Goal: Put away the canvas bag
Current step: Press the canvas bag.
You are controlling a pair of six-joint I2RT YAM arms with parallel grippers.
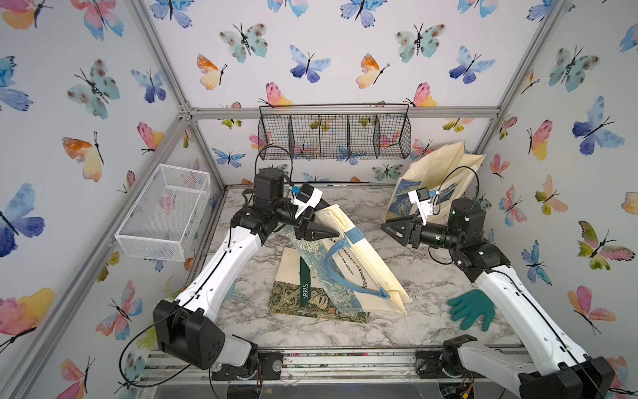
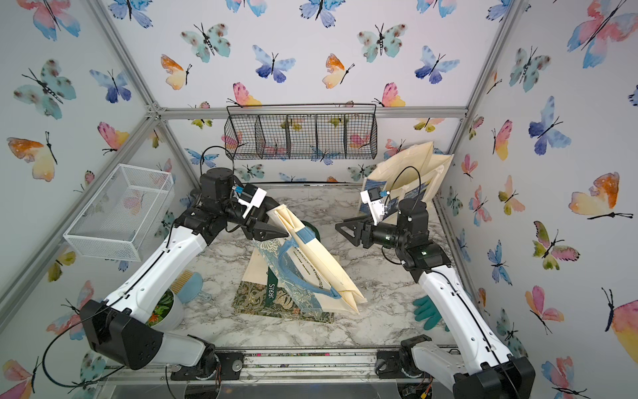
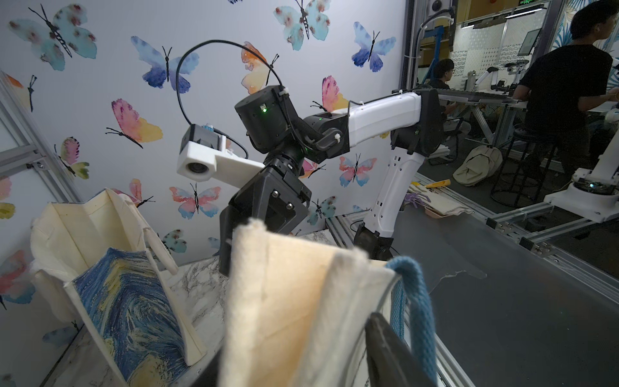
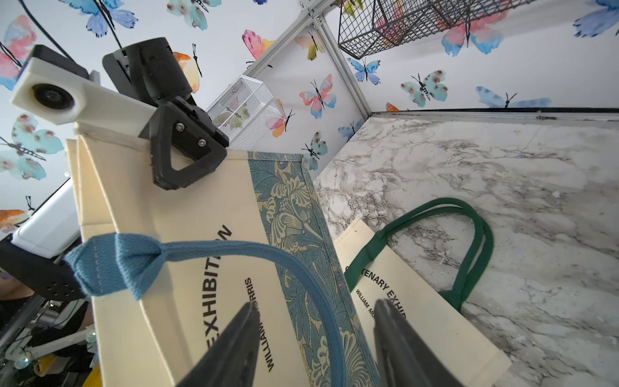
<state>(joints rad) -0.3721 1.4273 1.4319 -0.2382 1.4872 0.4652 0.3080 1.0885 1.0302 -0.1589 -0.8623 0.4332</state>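
The canvas bag (image 1: 366,266), cream with a blue floral panel and a blue handle (image 1: 341,273), is lifted by one top corner and slopes down to the table. My left gripper (image 1: 321,229) is shut on that raised corner; in the left wrist view the cloth (image 3: 284,301) fills the space between the jaws. My right gripper (image 1: 386,228) hangs open a short way to the right of the bag, not touching it. In the right wrist view the blue handle (image 4: 234,251) runs across the printed face (image 4: 201,207) and passes behind the spread fingers (image 4: 234,345).
A second bag with green handles (image 1: 286,266) lies flat under the lifted one. A starry blue printed bag (image 1: 442,172) stands at the back right. A black wire basket (image 1: 331,134) hangs on the back wall, a white mesh basket (image 1: 165,210) on the left. A green glove (image 1: 473,309) lies front right.
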